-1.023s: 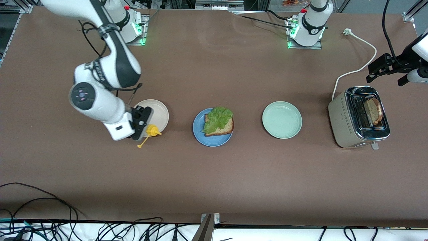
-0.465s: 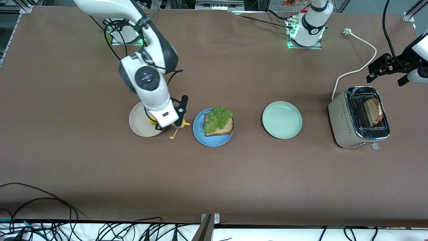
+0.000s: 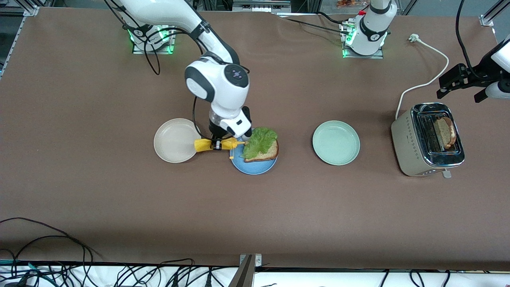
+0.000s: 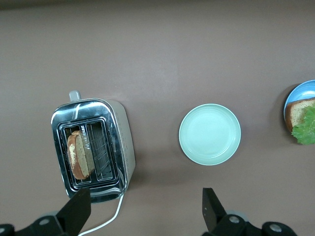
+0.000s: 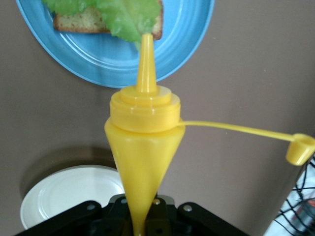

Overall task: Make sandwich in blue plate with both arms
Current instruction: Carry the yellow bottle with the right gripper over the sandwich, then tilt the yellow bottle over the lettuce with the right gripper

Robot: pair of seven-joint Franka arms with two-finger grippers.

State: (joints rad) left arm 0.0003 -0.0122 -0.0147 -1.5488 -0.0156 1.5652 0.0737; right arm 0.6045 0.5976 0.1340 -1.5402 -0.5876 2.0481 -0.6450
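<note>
On the brown worktop (image 3: 279,207), right end effector (image 3: 217,144) grasps a yellow sauce bottle (image 3: 215,144) at the blue plate (image 3: 255,167); left end effector (image 4: 142,216), released, waits above the toaster (image 3: 426,139); next, sauce onto the lettuce (image 3: 259,140).

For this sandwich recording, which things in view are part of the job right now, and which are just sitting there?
In use:
- blue plate with bread slice and lettuce
- yellow squeeze bottle, cap off, held sideways by the shut right gripper beside the plate
- second bread slice in the toaster
- left gripper, open, waiting above the toaster

Idle:
- beige plate
- pale green plate
</note>
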